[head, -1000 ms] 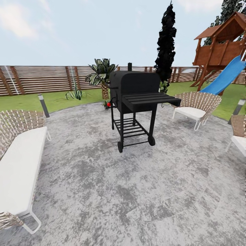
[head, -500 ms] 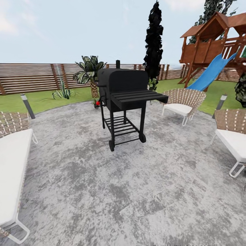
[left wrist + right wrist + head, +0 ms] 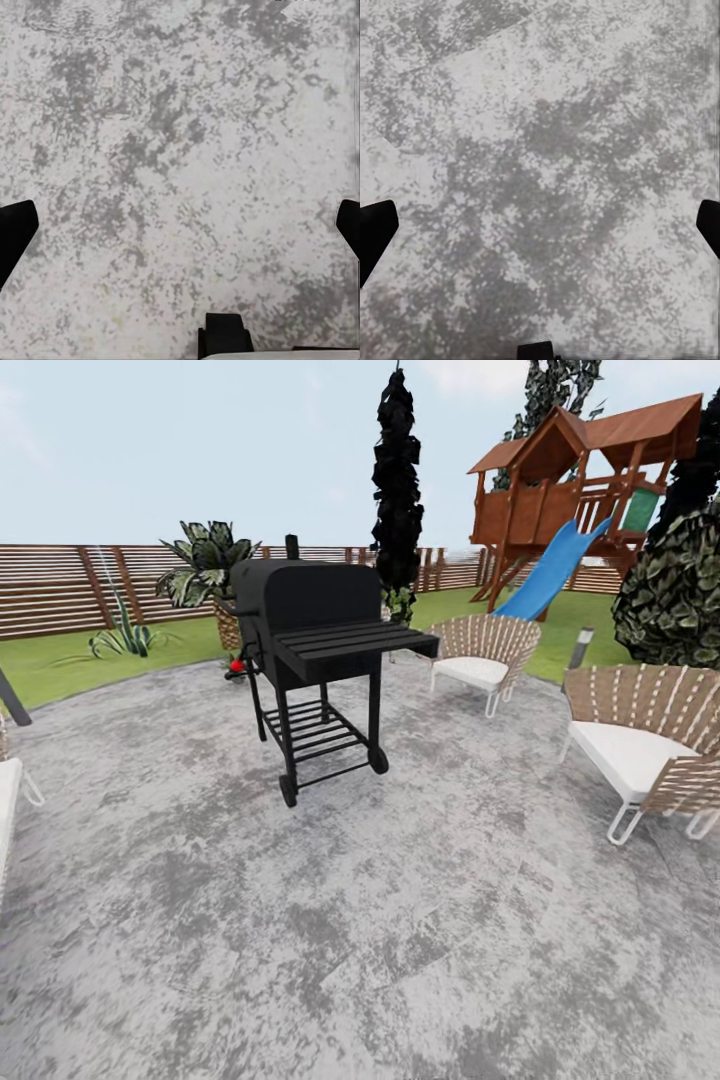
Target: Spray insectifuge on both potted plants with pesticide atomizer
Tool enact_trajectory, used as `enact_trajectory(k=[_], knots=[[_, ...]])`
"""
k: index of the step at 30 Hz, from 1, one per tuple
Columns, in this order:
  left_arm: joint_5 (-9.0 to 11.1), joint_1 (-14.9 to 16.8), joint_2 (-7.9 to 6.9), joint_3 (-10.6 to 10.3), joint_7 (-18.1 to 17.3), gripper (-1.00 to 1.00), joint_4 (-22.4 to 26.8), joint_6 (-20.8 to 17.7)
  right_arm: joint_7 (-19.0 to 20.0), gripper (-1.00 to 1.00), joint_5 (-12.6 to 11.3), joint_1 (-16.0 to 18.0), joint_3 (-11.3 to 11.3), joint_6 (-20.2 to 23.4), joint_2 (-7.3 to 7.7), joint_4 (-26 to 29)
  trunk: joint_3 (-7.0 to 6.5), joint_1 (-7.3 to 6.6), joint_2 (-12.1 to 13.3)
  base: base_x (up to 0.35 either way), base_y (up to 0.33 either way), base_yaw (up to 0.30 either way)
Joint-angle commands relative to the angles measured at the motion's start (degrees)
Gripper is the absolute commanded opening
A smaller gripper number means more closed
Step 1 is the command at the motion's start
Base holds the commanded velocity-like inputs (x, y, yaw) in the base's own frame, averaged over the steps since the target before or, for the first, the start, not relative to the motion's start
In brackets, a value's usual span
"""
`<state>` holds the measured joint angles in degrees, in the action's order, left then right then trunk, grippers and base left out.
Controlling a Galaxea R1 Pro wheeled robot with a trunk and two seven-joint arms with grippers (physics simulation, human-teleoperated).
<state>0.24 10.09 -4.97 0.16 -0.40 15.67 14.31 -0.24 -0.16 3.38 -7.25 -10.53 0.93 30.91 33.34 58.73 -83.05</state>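
Observation:
The pesticide atomizer is out of view. I am in the garden, on grey mottled paving (image 3: 400,920) ringed by lawn (image 3: 60,665) and a brown slat fence (image 3: 50,585). A low clump of green leaves (image 3: 399,604) sits at the foot of a dark cypress; it is too small to tell whether it is one of the potted plants. In the left wrist view my left gripper (image 3: 180,225) is open over bare paving, its black fingertips (image 3: 13,229) far apart. My right gripper (image 3: 540,225) is open too, with nothing between its fingertips (image 3: 373,229).
A black barbecue grill (image 3: 310,630) stands ahead on the paving. Wicker chairs (image 3: 482,650) (image 3: 650,735) stand to the right, a white lounger's corner (image 3: 8,785) at the left edge. Beyond are a palm (image 3: 205,560), an agave (image 3: 125,635), a bush (image 3: 675,595) and a playhouse with a blue slide (image 3: 545,575).
The head view has swung to the right, so everything has slid left in the picture. The white lounger has almost left the view, and a second chair and a bush have come in at the right.

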Motion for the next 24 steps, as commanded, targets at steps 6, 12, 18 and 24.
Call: enact_trajectory(k=[6,12,18,24], knots=[[0.02,0.01,-0.03,0.01,-0.04,1.0,-0.02,0.19,-0.02,1.0,-0.02,0.05,-0.04,-0.19,-0.03,-0.07,0.05,0.0,-0.02,0.0,0.0,-0.3],[0.02,0.0,-0.03,0.01,-0.06,1.0,-0.02,0.19,-0.02,1.0,-0.02,0.05,-0.04,-0.19,-0.05,-0.09,0.05,0.0,-0.02,0.0,0.0,-0.3],[0.08,-0.04,-0.04,0.01,-0.04,1.0,-0.02,0.19,-0.02,1.0,-0.02,0.05,-0.04,-0.19,-0.05,-0.08,0.05,0.0,-0.02,0.0,0.0,-0.3],[0.11,-0.01,-0.12,0.01,-0.03,1.0,-0.02,0.19,-0.02,1.0,-0.02,0.05,-0.04,-0.19,-0.05,-0.11,0.95,1.09,-2.03,0.0,0.0,-0.3]])
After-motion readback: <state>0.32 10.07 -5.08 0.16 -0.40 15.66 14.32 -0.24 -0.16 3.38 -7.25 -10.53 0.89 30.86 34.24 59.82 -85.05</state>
